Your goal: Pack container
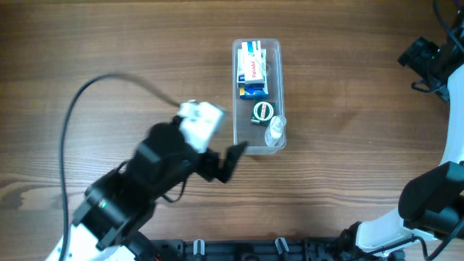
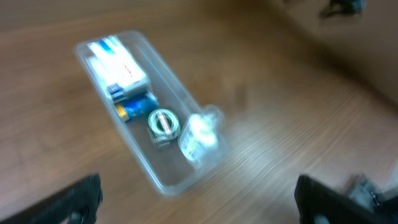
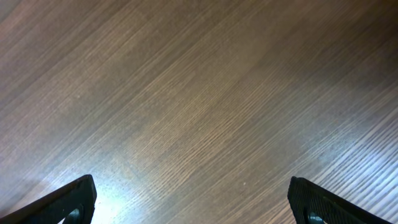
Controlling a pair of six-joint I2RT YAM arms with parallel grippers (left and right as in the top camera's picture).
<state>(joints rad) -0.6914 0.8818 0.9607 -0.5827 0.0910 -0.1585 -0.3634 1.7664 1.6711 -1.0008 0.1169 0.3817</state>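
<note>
Left jaws and right jaws gape wide, empty; the container (image 1: 273,80) lies just ahead of the left jaws.

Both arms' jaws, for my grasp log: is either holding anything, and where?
Nothing is held. Left jaws gape empty beside the long clear plastic container; right jaws gape empty above the wooden table.

The left arm (image 1: 138,181) is stretched forward and rightward, with the left gripper (image 1: 230,161) held wide open and empty. The right gripper (image 3: 193,208) is likewise spread open.
</note>
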